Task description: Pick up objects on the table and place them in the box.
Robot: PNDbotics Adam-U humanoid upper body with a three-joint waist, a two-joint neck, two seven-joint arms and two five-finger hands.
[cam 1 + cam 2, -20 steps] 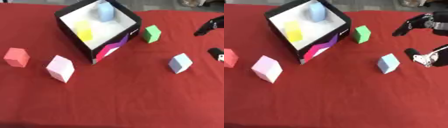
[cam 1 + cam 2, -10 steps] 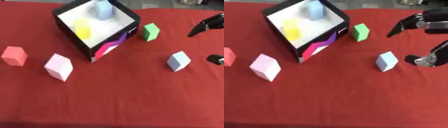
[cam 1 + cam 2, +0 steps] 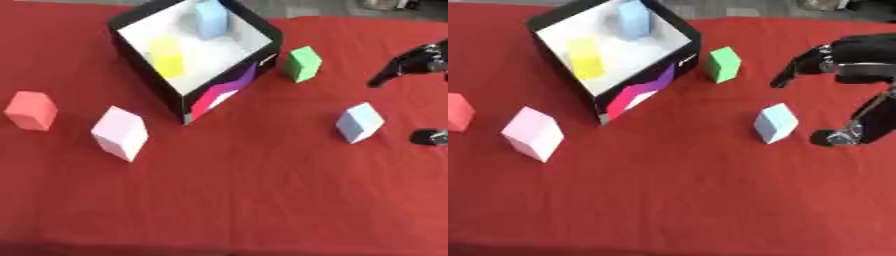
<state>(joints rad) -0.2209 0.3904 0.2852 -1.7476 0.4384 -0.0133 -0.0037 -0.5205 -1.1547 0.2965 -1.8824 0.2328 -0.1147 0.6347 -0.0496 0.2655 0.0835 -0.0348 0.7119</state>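
The black box [image 3: 229, 86] with a white inside stands at the upper middle, tilted in view. A yellow block [image 3: 166, 56] and a light blue block [image 3: 211, 19] lie in it. On the red cloth are a green block [image 3: 724, 63] just right of the box, a light blue block [image 3: 775, 122], a pink block [image 3: 121, 132] and a red block [image 3: 31, 110] at the far left. My right hand [image 3: 861, 61] hangs open to the right of the light blue block on the cloth, fingers above it and thumb [image 3: 833, 137] beside it, touching nothing. My left hand shows in no view.
The red cloth [image 3: 245, 200] covers the whole table, with a wide bare stretch along the near side. Its far edge runs just behind the box.
My right hand has come in from the right and dropped a little, closer to the light blue block on the cloth. The blocks and the box have stayed put.
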